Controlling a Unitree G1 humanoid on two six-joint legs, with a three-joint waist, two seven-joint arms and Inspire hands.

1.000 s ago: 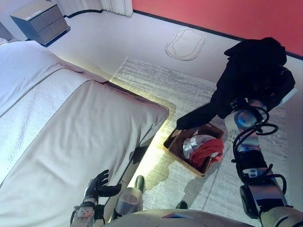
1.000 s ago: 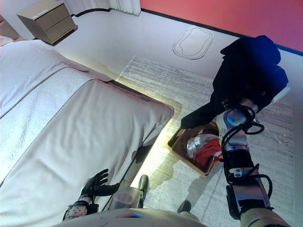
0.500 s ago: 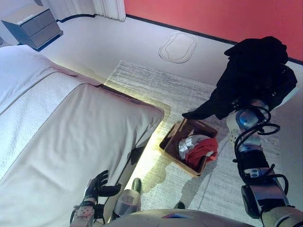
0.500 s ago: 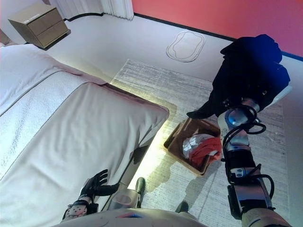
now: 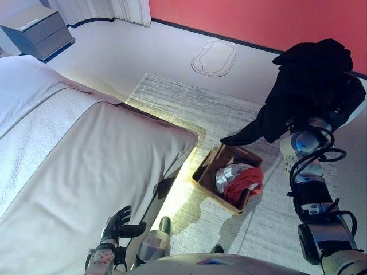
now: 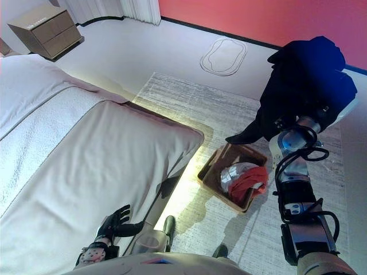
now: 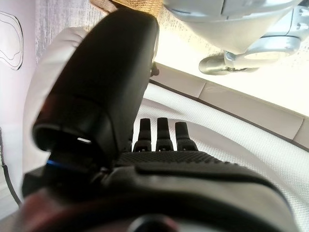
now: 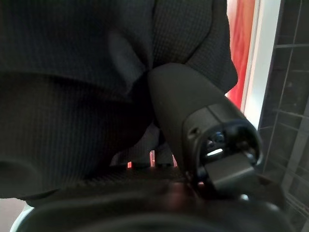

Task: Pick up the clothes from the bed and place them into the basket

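Its right hand (image 8: 193, 145) grips the fabric of the black garment (image 5: 309, 86). It hangs just beyond the basket (image 5: 211, 184), presumably for dropping; the left hand (image 5: 117, 224) rests slack.

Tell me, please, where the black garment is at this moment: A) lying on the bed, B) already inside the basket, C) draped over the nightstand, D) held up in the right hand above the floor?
D: the black garment hangs from the raised right hand, above and beyond the basket.
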